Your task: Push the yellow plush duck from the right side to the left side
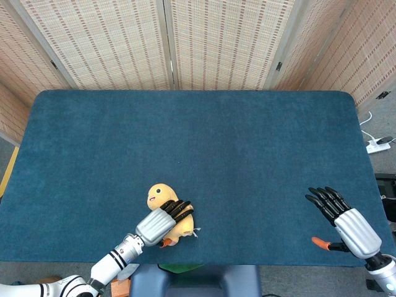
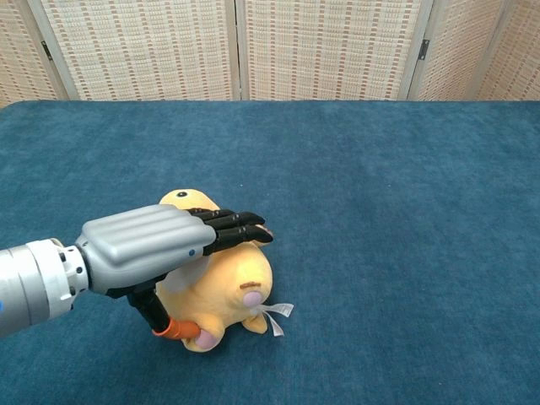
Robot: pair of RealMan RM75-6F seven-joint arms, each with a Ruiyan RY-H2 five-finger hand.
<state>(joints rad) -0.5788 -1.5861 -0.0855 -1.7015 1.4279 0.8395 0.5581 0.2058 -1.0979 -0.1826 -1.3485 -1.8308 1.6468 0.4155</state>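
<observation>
While the left hand [image 2: 160, 245] lies flat on the yellow plush duck [image 1: 166, 213] — fingers extended, gripping nothing — the leftward push looks not yet begun.

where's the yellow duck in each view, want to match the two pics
Head view: the yellow plush duck lies near the table's front edge, left of centre, its body largely under the left hand.
Chest view: the duck is low and left of centre, with the left hand laid over it from the left.
Shared landmark: the woven screen panels behind the blue table.
</observation>
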